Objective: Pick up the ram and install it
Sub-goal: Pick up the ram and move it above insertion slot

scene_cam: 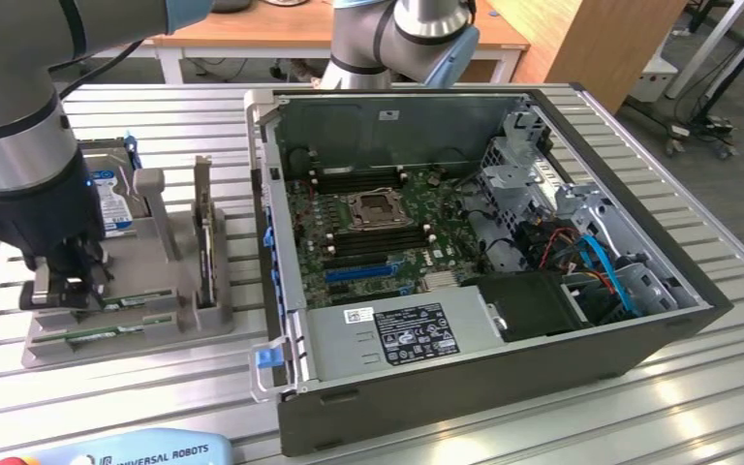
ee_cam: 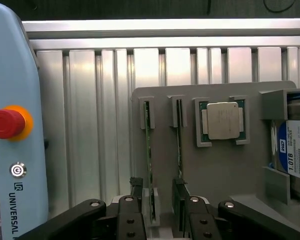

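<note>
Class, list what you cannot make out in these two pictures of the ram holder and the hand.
- ram faces: wrist view, seen edge-on; exterior view, partly behind the hand.
- hard drive: wrist view, cut off by the edge; exterior view, mostly behind the arm.
- processor markings: wrist view, too small.

A grey holder tray [ee_cam: 220, 170] lay beneath the fingers [ee_cam: 180, 200] on the slatted metal counter [ee_cam: 90, 125]. Just beyond the fingers sat a square silver processor [ee_cam: 223, 120] in its recess, with a blue-labelled hard drive [ee_cam: 292, 150] standing farther off to one side. On the fingers' other side lay a pale blue teach pendant [ee_cam: 15, 75] with a red stop button [ee_cam: 6, 123]. Well apart stood an open computer case [scene_cam: 476, 378], its motherboard [scene_cam: 346, 242] exposed.
</note>
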Controlling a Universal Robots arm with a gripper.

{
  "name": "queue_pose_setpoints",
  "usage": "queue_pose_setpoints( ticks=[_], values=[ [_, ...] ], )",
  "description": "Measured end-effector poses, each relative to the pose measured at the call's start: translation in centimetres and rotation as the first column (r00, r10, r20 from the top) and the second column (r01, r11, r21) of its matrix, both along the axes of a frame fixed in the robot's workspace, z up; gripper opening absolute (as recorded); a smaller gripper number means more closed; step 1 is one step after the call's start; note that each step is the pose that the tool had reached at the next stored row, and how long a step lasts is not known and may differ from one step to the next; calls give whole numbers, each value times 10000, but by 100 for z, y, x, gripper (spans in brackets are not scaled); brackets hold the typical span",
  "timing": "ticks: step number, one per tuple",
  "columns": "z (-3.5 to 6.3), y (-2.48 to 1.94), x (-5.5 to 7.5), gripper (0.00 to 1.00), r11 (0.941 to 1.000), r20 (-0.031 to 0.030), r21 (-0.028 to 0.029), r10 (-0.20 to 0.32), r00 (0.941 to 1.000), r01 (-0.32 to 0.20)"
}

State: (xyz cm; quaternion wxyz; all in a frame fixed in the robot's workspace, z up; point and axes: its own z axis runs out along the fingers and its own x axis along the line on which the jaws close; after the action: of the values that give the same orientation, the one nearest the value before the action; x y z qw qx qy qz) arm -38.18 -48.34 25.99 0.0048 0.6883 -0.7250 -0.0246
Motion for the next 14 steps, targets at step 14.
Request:
queue_pose_setpoints(
  ticks=[14],
  values=[
    [-117,0,0,37,10000,0,0,0,10000,0]
  ],
)
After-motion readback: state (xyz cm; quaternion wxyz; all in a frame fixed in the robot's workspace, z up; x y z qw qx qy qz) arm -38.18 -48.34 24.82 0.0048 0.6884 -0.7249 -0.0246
